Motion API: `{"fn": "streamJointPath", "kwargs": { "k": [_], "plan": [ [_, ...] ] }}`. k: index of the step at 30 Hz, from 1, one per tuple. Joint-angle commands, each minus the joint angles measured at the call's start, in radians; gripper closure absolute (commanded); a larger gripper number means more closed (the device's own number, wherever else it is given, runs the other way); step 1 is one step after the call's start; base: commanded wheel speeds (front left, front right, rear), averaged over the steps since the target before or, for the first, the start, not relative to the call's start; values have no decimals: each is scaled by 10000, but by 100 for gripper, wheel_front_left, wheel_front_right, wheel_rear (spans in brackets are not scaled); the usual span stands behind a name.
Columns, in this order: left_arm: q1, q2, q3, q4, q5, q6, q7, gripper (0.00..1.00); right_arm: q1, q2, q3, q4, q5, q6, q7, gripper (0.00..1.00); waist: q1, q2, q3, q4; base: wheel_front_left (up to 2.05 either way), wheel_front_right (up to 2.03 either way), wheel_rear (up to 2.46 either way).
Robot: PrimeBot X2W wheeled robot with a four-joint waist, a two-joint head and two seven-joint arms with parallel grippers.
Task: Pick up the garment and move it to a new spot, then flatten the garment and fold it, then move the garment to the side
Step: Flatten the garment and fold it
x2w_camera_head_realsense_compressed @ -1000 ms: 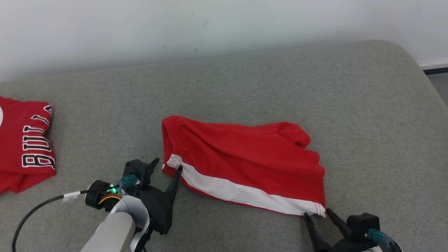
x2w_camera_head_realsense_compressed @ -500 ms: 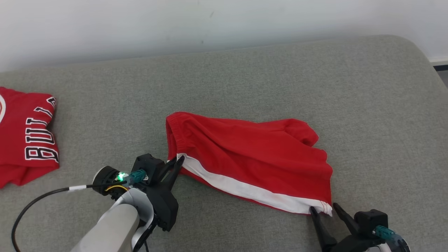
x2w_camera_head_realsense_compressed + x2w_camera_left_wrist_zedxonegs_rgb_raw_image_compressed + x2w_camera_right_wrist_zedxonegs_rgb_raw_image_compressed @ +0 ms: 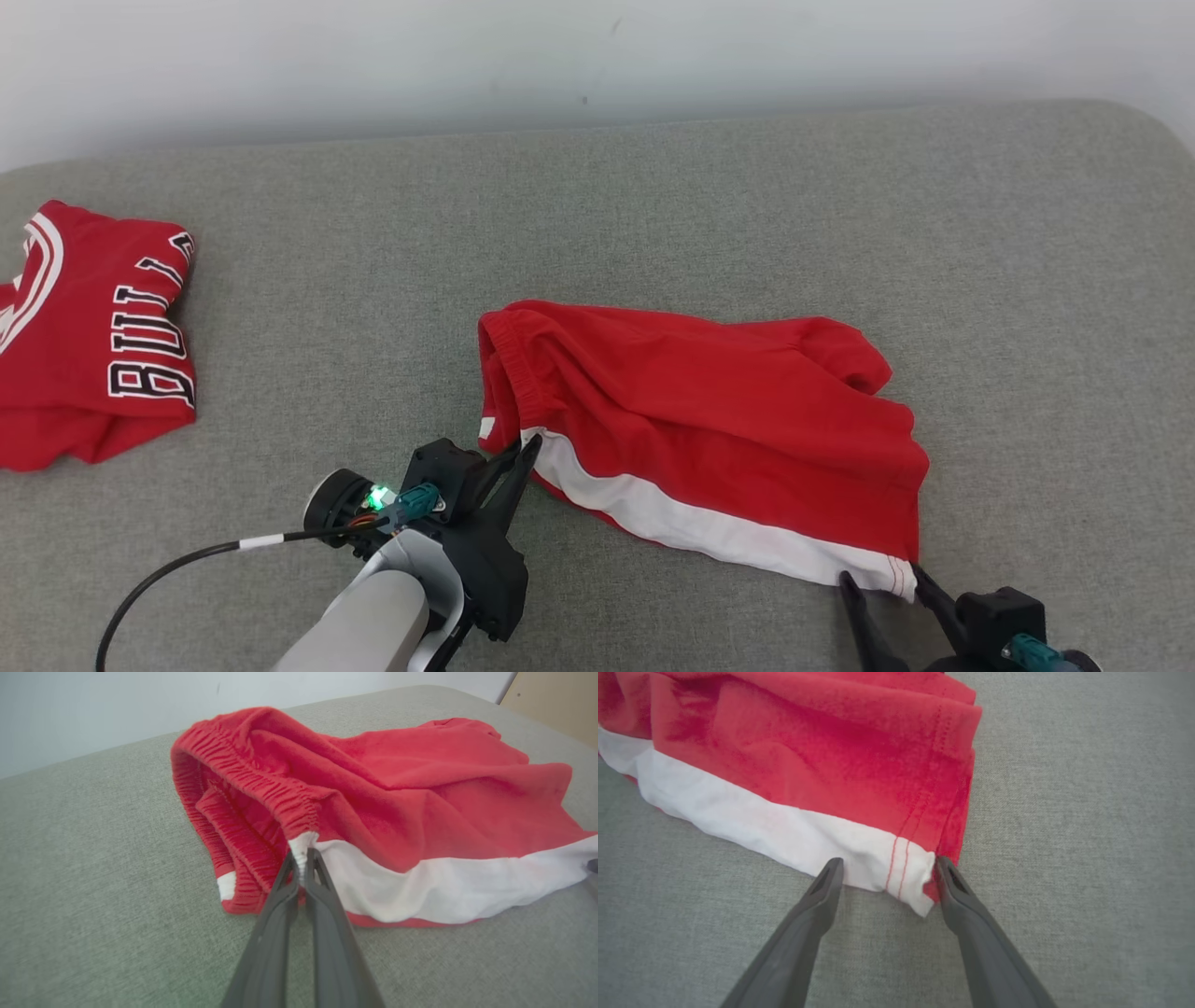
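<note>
The garment (image 3: 709,411) is a pair of red shorts with a white side stripe, lying crumpled on the grey cushion (image 3: 747,205). My left gripper (image 3: 527,446) is shut on the waistband where the white stripe ends. In the left wrist view the left gripper (image 3: 302,856) pinches that white bit of the garment (image 3: 420,788), lifting the waistband slightly. At the other end, my right gripper (image 3: 882,579) stands open. In the right wrist view the right gripper (image 3: 887,863) straddles the stitched hem corner of the garment (image 3: 808,756), one finger on each side.
A second red garment with black and white lettering (image 3: 93,336) lies at the far left of the cushion. A pale wall (image 3: 560,56) runs along the back edge. The cushion's right corner is rounded.
My left gripper has gone from open to shut on the waistband corner. The right gripper stays open at the hem corner. The head camera has shifted, so the whole picture slid right.
</note>
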Motion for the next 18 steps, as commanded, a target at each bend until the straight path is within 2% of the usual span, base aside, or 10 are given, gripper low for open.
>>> {"fn": "streamJointPath", "kwargs": {
  "k": [1,9,10,11,12,13,18],
  "plan": [
    [-6,-66,-21,96,-64,-7,-100,100,-62,62,72,-4,-160,-24,-71,0,0,-2,8,3,0,0,0],
    [-144,-138,-18,388,-217,-74,-238,100,14,138,269,68,-342,-24,6,0,0,-2,-47,-18,0,0,0],
    [-147,-136,-11,415,-239,-76,-258,100,35,163,268,60,-347,-24,-11,14,0,-2,-56,-30,0,0,0],
    [-147,-131,-5,439,-246,-80,-261,100,56,190,244,53,-371,-24,-25,66,0,-2,-64,-42,0,0,0],
    [-147,-131,-5,439,-246,-80,-261,100,56,190,244,53,-371,-24,-25,66,0,-2,-64,-42,0,0,0],
    [-148,-118,8,457,-249,-82,-270,100,67,218,201,24,-392,-24,-58,100,0,-2,-74,-55,0,0,0],
    [-100,-105,237,439,-380,-3,-402,100,198,204,-40,-177,-385,-24,-158,100,0,-2,-146,-77,0,0,0]
  ]
}}
